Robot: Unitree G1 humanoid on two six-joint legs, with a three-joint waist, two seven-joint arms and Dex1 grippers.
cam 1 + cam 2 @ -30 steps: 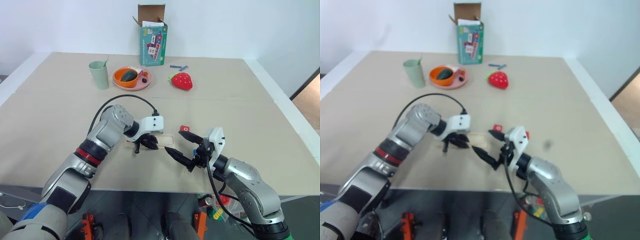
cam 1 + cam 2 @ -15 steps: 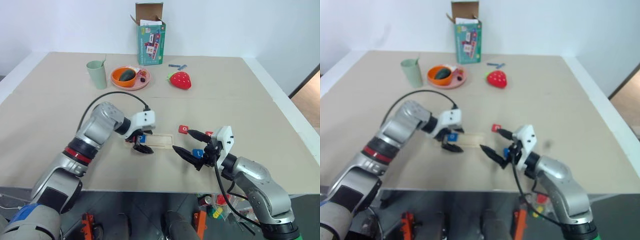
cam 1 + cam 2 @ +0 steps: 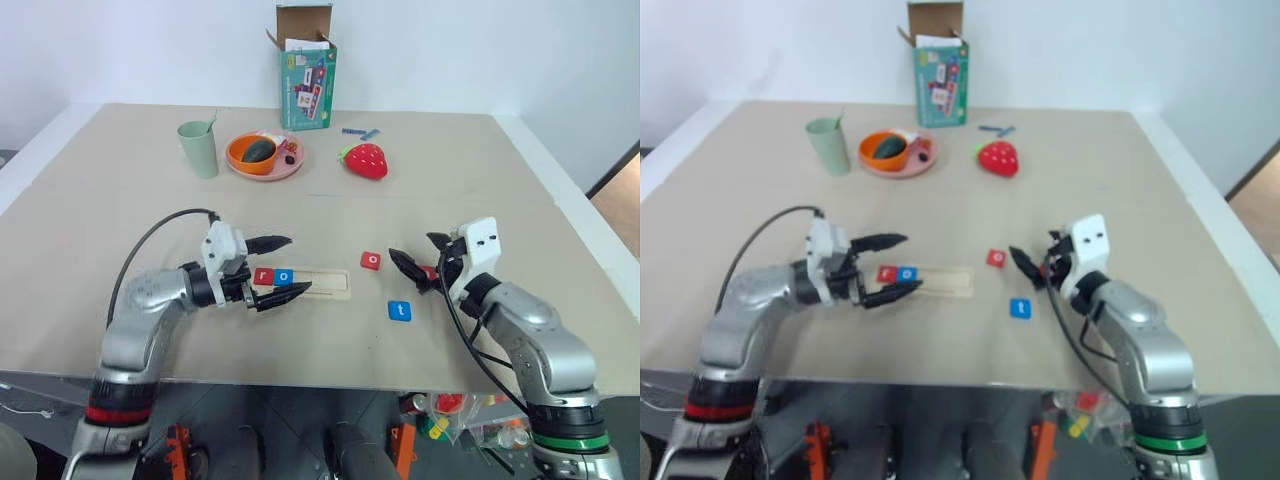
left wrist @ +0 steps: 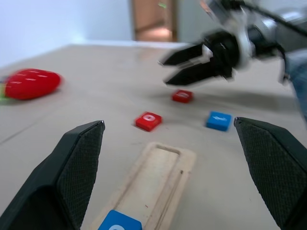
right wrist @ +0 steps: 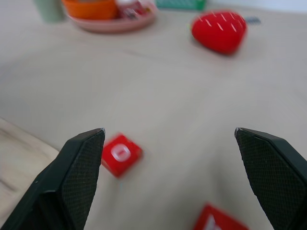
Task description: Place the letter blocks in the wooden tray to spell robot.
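Left eye view: the wooden tray (image 3: 318, 284) holds r and o. You need b next; both the left gripper (image 3: 279, 267) and the right gripper (image 3: 420, 256) stand wide, empty. The red block (image 3: 371, 260) and blue t (image 3: 400, 311) lie right of the tray.

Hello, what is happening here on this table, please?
A two-armed robot is spelling "robot" with letter blocks. The wooden tray already holds a red r block and a blue o block. A red o block and a blue t block lie loose on the table. The left gripper is open by the tray; the right gripper is open near another red block.
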